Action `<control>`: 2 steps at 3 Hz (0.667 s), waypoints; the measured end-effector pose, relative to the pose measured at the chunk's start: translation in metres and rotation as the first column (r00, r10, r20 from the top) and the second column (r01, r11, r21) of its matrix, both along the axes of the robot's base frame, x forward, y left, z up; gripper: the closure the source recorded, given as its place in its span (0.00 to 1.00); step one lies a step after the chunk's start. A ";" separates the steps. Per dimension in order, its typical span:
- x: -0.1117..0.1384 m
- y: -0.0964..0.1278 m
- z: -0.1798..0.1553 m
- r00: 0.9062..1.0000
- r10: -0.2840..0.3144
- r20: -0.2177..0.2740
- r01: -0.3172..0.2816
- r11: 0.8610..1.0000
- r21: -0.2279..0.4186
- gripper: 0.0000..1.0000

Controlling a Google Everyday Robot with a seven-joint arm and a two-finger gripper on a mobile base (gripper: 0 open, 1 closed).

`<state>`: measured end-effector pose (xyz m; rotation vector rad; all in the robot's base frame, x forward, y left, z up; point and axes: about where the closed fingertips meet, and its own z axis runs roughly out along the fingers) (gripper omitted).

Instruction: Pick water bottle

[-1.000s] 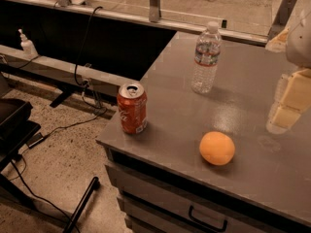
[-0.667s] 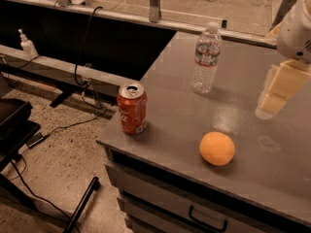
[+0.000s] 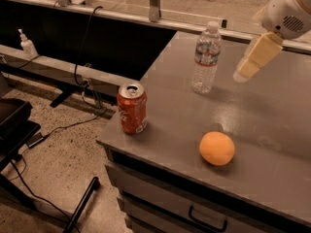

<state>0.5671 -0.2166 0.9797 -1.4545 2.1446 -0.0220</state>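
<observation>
Water bottle [image 3: 206, 57] upright on cabinet top [image 3: 277, 125]. Gripper [image 3: 244, 71] hovers apart at its 3 o'clock; spread wide open. Soda can [image 3: 131, 108] at 7 o'clock, orange [image 3: 216, 148] at 6.

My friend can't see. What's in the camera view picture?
The robot's gripper hangs above a grey table, right of an upright water bottle, not touching it. Nearer are a red soda can and an orange.
</observation>
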 end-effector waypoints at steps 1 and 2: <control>0.026 0.018 -0.008 1.000 0.018 0.012 -0.020 0.986 0.163 0.00; 0.041 0.036 -0.016 0.997 0.054 0.053 -0.068 0.949 0.309 0.00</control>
